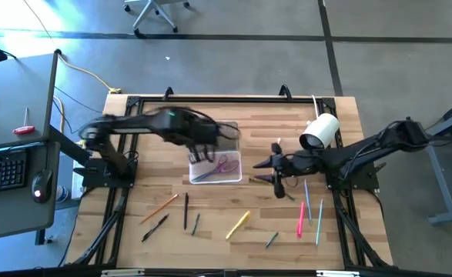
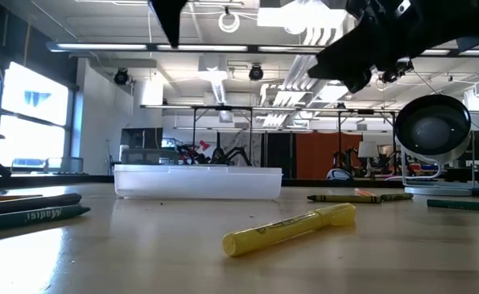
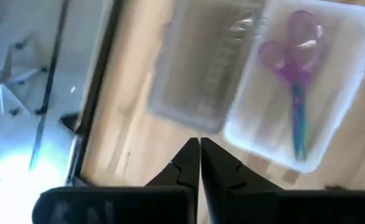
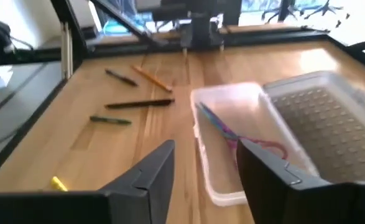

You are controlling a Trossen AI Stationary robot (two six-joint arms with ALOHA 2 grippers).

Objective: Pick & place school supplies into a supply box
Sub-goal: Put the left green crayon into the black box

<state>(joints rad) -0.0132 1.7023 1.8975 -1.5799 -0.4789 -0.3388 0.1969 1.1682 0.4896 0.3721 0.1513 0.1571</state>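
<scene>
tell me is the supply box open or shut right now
Open. The supply box has its textured lid folded back flat beside it, and the scissors lie inside uncovered.

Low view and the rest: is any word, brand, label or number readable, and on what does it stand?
Dark green crayon, low view: light print on its wrapper, upside down and too blurred to read.
Olive crayon, low view: no print readable.
Yellow highlighter: no print visible.
High and wrist views: no readable text.
</scene>
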